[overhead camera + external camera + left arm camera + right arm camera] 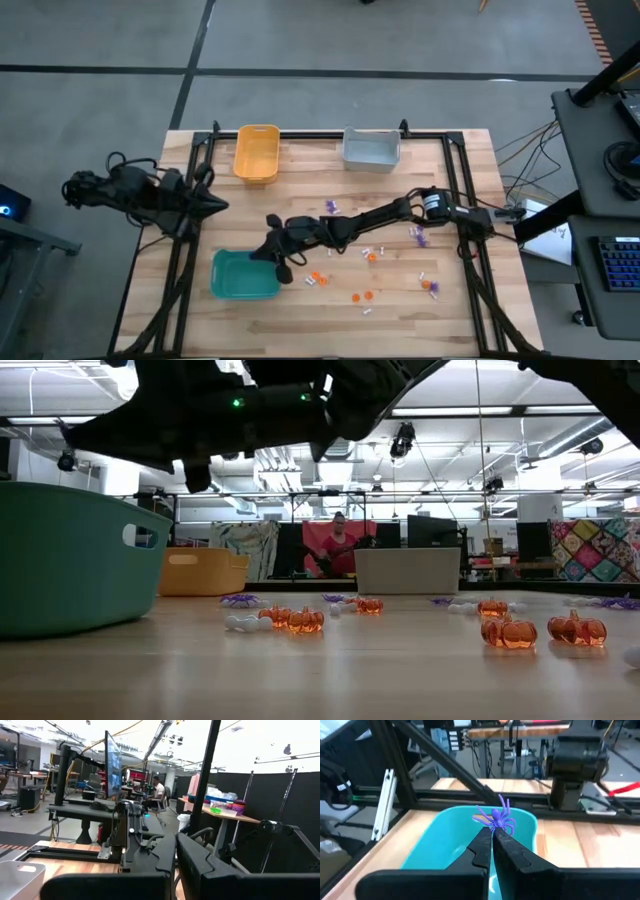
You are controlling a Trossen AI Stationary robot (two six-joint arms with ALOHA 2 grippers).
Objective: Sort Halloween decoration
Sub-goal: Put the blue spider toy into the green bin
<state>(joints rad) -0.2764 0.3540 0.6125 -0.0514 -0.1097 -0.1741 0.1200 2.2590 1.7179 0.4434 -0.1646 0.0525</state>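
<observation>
Right gripper (492, 831) pinches a purple spider (496, 816) over the teal bin (442, 840) at the table's front-left, probably for dropping.

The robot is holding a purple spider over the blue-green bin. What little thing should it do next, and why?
Probably open the right gripper and let go. It is shut on the purple spider, which hangs over the teal bin, so opening the fingers should drop it inside. The left gripper waits, shut, at the table's left edge.

purple spider (496, 818), teal bin (445, 847), orange pumpkins (508, 632), yellow bin (256, 152)
</observation>
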